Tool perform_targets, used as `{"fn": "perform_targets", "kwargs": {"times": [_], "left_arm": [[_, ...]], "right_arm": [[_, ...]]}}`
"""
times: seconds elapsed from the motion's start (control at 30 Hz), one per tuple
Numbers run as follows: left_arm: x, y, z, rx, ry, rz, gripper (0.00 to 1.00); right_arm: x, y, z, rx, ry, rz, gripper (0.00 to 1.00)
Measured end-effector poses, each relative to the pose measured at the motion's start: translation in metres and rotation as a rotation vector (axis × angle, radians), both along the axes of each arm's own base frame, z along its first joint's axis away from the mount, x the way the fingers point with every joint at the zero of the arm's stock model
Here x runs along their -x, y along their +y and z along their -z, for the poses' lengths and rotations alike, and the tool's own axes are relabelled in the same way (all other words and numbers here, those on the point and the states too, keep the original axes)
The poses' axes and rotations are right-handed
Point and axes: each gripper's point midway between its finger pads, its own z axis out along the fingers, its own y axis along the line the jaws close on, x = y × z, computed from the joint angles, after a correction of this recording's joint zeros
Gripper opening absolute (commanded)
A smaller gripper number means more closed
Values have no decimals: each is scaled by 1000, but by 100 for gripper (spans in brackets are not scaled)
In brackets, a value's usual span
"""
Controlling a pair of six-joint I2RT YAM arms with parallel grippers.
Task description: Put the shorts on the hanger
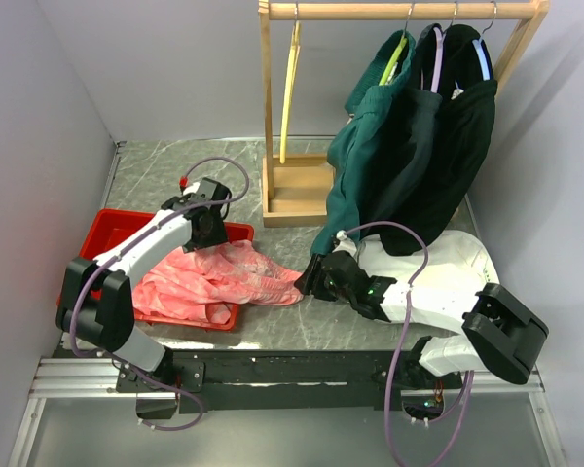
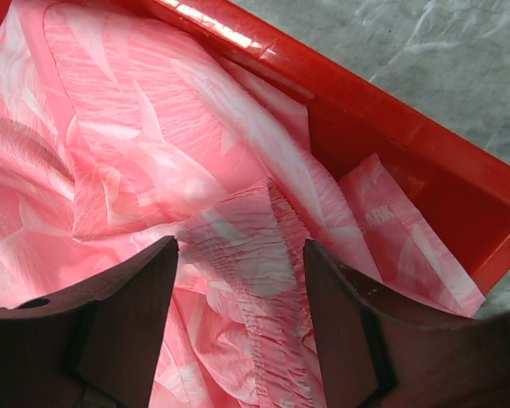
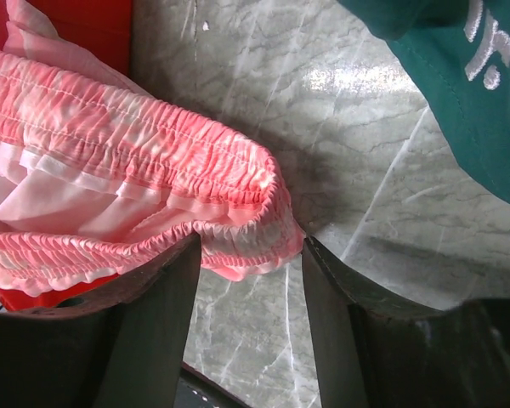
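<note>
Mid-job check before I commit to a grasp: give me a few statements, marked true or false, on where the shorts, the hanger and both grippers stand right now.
1. The shorts lie partly in the red tray and spill over its edge onto the table. True.
2. The yellow hanger already carries the shorts. False: it hangs bare on the wooden rack.
3. The end of the shorts' elastic waistband sits between the right gripper fingers. True.
4. The left gripper is above bare table. False: it is over the shorts inside the tray, jaws apart astride a fold.
5. The dark green garments lie in the tray. False: they hang on the rack, right of the yellow hanger.
</note>
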Motion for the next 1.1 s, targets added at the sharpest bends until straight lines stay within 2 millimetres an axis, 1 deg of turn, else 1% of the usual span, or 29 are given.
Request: {"fn": "perform_targets", "kwargs": {"times": [0.03, 0.13, 0.17, 0.23, 0.27, 0.33, 0.37, 0.4, 0.47, 0.5, 0.53, 0.6, 0.7, 0.83, 1.0, 1.1], "left_arm": [[0, 0, 1, -1, 2, -1, 62], [0, 1, 1, 1, 0, -5, 54], [0, 1, 2, 1, 1, -6, 48], [2, 1, 4, 0, 6, -8, 39], [3, 2, 5, -1, 11, -8, 32], [5, 3, 8, -2, 17, -13, 24], [6, 3, 9, -2, 20, -17, 17], [7, 3, 10, 0, 21, -20, 14], [8, 4, 10, 2, 20, -24, 6], [9, 4, 9, 4, 18, -25, 4], [10, 4, 7, 6, 14, -26, 3], [11, 5, 1, 13, -2, -27, 1], [12, 5, -13, 33, -45, -29, 1], [16, 7, -26, 54, -86, -28, 1], [23, 7, -28, 70, -89, -21, 1], [28, 7, -30, 84, -93, -16, 1]], "right_arm": [[1, 0, 0, -1, 0, -3, 57], [1, 1, 1, 0, 0, -5, 56], [1, 1, 1, 1, 0, -5, 56], [1, 1, 2, 2, 0, -6, 56], [2, 1, 2, 3, 0, -7, 56], [2, 1, 2, 4, -1, -9, 58], [2, 1, 2, 4, -1, -10, 60], [3, 2, 2, 5, -1, -11, 65], [3, 2, 0, 2, -5, -10, 71], [2, 1, -2, 0, -11, -8, 77], [2, 0, -5, -4, -19, -7, 80], [1, -1, -15, -19, -41, -1, 84], [-2, -2, -20, -26, -57, 11, 88], [-5, -3, -14, 2, -42, 23, 89], [-19, 7, -6, 42, -18, 34, 90], [-21, 9, -2, 53, -8, 35, 90]]}}
